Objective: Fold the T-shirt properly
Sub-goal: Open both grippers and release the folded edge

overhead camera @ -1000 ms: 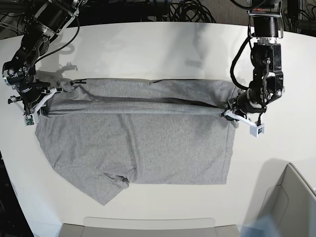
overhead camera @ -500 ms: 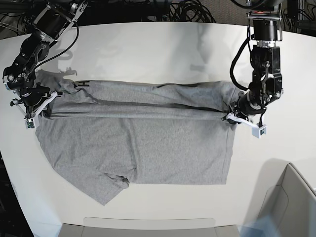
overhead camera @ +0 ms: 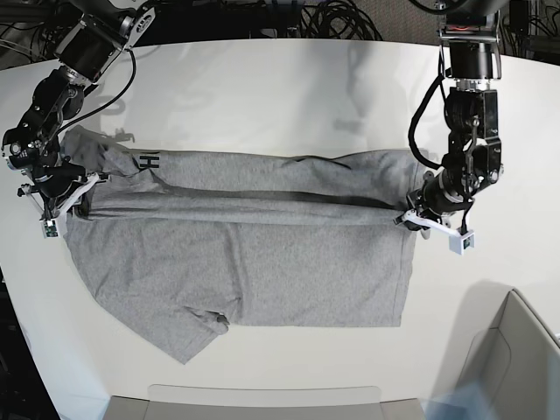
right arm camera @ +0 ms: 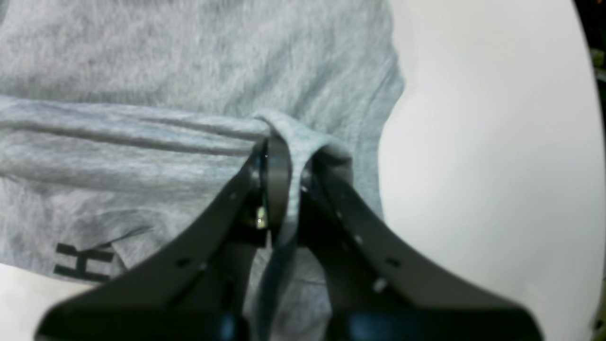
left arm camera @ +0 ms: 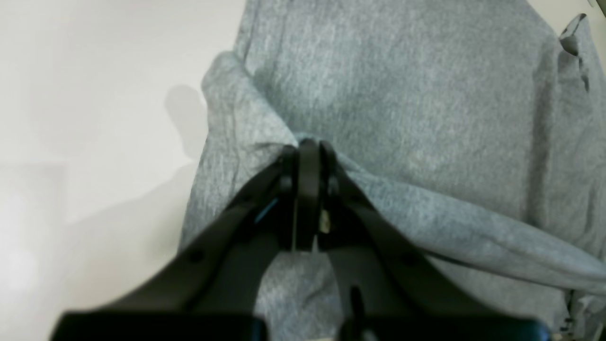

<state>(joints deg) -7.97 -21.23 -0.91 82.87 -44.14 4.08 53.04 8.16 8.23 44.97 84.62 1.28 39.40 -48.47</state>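
The heather-grey T-shirt (overhead camera: 245,262) lies lengthwise across the white table (overhead camera: 262,87), with a long raised fold running from left to right. My left gripper (overhead camera: 411,219), on the right of the base view, is shut on the fold's right end; the left wrist view shows its fingertips (left arm camera: 307,147) pinching bunched cloth. My right gripper (overhead camera: 72,203), on the left of the base view, is shut on the other end, with cloth draped over its tips (right arm camera: 284,144). Black lettering (overhead camera: 150,161) shows on the turned-over flap, and an H (right arm camera: 83,265) appears in the right wrist view.
A grey bin (overhead camera: 516,359) stands at the front right corner. A flat grey tray (overhead camera: 262,402) lies along the front edge. Black cables (overhead camera: 332,17) run behind the table's far edge.
Both grippers have drawn the held fold toward the table's front. The back flap has rolled over with it, and black lettering has come into sight at the left end.
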